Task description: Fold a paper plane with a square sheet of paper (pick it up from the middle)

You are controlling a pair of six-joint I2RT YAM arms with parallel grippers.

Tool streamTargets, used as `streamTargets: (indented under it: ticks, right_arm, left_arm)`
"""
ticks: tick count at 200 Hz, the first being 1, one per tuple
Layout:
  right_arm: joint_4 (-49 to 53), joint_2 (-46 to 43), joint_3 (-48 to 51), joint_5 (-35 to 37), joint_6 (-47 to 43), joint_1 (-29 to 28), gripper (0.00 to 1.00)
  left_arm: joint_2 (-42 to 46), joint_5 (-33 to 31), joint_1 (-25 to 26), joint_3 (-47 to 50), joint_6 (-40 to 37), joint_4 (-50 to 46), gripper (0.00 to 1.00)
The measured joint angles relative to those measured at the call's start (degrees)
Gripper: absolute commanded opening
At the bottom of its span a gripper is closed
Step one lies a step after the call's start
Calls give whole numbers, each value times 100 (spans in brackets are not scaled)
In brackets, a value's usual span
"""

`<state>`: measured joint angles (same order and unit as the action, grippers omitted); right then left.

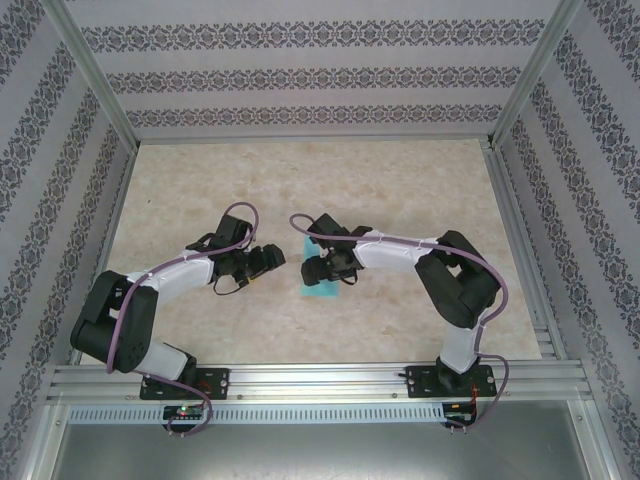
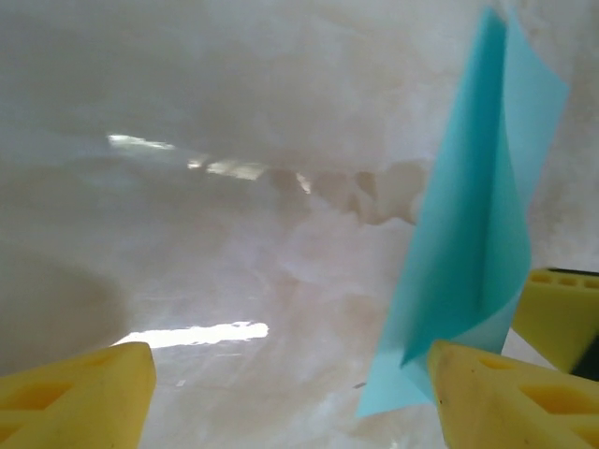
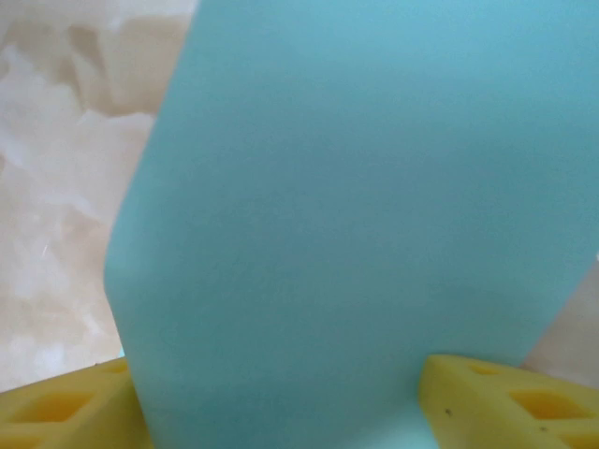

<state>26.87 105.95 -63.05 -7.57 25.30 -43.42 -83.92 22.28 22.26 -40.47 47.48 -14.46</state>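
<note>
The turquoise sheet of paper (image 1: pixel 322 288) lies mid-table, half hidden under my right gripper (image 1: pixel 316 268). In the right wrist view the sheet (image 3: pixel 356 206) rises broad and smooth between the two yellow fingers (image 3: pixel 505 402) of my right gripper (image 3: pixel 281 416), whose jaws stand wide apart around it. In the left wrist view the paper (image 2: pixel 477 234) stands upright, bent along a lengthwise fold, its lower corner just beside the right-hand finger (image 2: pixel 505 407). My left gripper (image 2: pixel 290 402) is open with mostly bare table between its fingers, and it sits just left of the paper (image 1: pixel 268 258).
The beige marbled table (image 1: pixel 400 190) is boxed in by patterned walls and aluminium posts (image 1: pixel 95 80). A metal rail (image 1: pixel 320 380) carrying both arm bases runs along the near edge. One finger of the right gripper (image 2: pixel 562 313) shows behind the paper in the left wrist view.
</note>
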Motion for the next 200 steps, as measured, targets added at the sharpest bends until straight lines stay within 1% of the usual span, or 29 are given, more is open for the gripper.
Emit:
streamTargets:
  ticks: [29,64,94,105,120,135,169,200]
  right_arm:
    - [-352,-101,238,-546,28,275,67]
    - [-1008,-162,522,-1097,26,483,67]
    - [-1222,-170,638,-1480,46,645,67]
    - [-1244,-177,649,-1515,35,647,68]
    - [-1281,-186,667,-1528,0,645,68]
    - [-1329,-205,704,-1543,-33,645,68]
    - [-1401,-236,765,-1554,-129,645,68]
    - [-1451,-271,807,-1569,-175,645,70]
  left_arm:
    - [-131,404,127,-22,35,455,77]
    - [-745,870,376,-173,315,1108,76]
    - [-1088,1036,413,-461,474,1276,76]
    - [-1185,1040,433,-586,516,1320,75]
    - [-1333,1040,492,-772,555,1419,72]
    - [-1443,1045,531,-855,603,1543,64]
    - [-1709,1043,553,-901,730,1685,53]
    - [-1965,1047,557,-944,774,1729,51]
